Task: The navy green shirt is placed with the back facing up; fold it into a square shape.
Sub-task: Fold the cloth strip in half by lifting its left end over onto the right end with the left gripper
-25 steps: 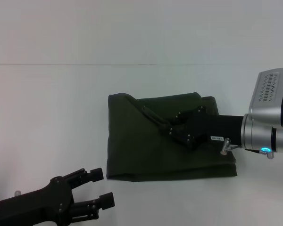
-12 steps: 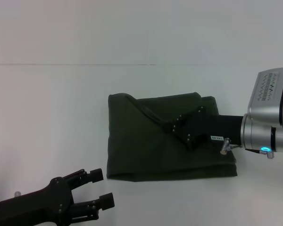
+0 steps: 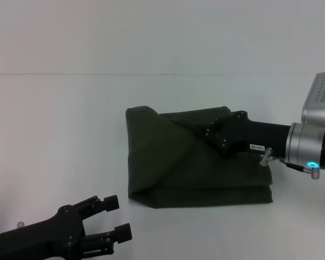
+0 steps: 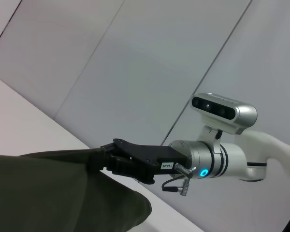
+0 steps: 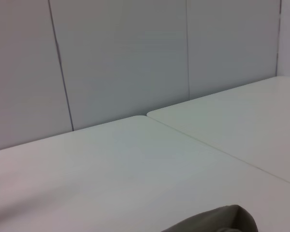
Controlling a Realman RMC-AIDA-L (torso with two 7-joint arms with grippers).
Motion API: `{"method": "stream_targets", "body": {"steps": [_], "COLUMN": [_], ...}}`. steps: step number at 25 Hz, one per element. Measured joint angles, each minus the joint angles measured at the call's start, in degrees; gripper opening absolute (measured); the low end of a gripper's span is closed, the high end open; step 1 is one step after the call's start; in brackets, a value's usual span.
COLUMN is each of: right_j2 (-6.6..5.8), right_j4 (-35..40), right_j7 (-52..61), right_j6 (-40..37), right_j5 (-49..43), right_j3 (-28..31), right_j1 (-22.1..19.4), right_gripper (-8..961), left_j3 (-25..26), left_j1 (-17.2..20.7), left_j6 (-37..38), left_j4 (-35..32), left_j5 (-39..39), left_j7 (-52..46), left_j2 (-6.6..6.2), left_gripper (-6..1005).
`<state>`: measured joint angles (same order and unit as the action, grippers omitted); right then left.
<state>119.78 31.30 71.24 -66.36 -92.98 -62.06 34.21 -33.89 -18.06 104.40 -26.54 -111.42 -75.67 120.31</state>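
Navy green shirt (image 3: pixel 189 168) lies folded on the white table (image 3: pixel 70 135) in your head view; your right gripper (image 3: pixel 201 132) is clamped on a raised fold near its far edge, while your left gripper (image 3: pixel 112 219) hovers near you with fingers apart. Your left wrist view shows that same pinch (image 4: pixel 104 154). Your right wrist view catches only a shirt corner (image 5: pixel 217 221).

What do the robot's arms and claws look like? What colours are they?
The left gripper is matte black, with two jointed fingers held by small screws. The right gripper is black too, with a small white label, joined to a shiny silver wrist with a glowing blue ring light, a thin cable, and a silver camera box with vent slots.
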Motion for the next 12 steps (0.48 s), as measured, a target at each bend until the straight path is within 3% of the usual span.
{"method": "stream_targets", "body": {"steps": [12], "right_j2": [0.24], "right_j4": [-0.2], "right_j7": [0.74], "right_j6": [-0.43], "right_j5": [-0.38], "right_j3": [-0.13], "right_j1": [-0.01], "right_gripper": [74], "left_j3": [-0.03], "left_j1": [-0.39], "left_j6": [-0.6], "left_j4": [0.09], "left_j5": [-1.06], "left_j7": [0.0], "left_j2": [0.14], "left_gripper": [937]}}
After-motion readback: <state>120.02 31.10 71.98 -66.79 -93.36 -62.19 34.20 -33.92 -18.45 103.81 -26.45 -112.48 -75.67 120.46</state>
